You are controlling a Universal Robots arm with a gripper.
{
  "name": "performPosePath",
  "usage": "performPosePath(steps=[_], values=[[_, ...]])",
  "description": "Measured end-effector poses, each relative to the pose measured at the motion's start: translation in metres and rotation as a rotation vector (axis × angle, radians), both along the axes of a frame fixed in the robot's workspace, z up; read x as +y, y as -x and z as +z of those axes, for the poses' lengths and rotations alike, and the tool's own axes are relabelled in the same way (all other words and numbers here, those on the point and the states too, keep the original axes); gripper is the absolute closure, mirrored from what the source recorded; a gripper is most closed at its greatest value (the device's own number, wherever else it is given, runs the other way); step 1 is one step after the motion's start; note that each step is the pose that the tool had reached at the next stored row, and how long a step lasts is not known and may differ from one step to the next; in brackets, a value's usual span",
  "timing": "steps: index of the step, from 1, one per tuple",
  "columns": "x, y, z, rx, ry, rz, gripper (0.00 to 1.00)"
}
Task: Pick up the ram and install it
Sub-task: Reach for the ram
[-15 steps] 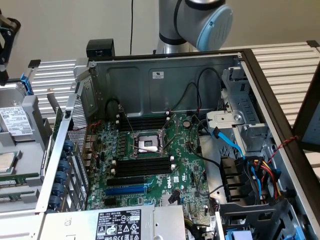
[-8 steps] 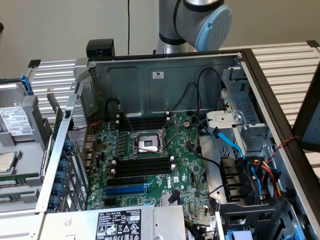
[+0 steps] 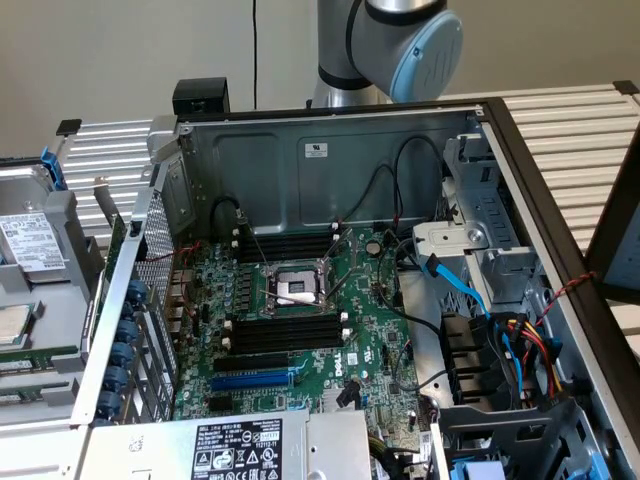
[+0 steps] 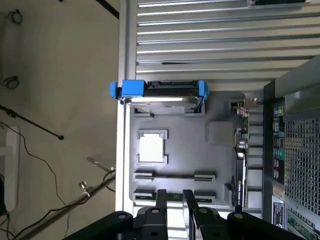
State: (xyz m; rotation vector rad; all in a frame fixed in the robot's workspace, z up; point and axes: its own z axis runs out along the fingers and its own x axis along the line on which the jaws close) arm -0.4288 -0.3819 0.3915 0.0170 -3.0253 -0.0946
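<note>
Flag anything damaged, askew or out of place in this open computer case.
Nothing stands out as damaged or spilled. The long black memory slots on the green motherboard are empty, and the square processor socket has no cooler.

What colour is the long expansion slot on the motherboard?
The long plastic expansion slot is blue, clearest in the exterior view.
</note>
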Motion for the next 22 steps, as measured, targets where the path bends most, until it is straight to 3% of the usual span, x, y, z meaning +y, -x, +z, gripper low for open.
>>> performPosePath(steps=[12, 14, 17, 18, 22], values=[[0.0, 0.0, 0.0, -0.0001, 0.0, 0.217, 0.73], [0.0, 0.0001, 0.0001, -0.0035, 0.0005, 0.253, 0.73], [0.0, 0.0, 0.0001, -0.0183, 0.0024, 0.296, 0.73], [0.0, 0.0, 0.0, -0.0271, 0.0035, 0.306, 0.73], [0.0, 0.0, 0.0, -0.0734, 0.01, 0.346, 0.73]])
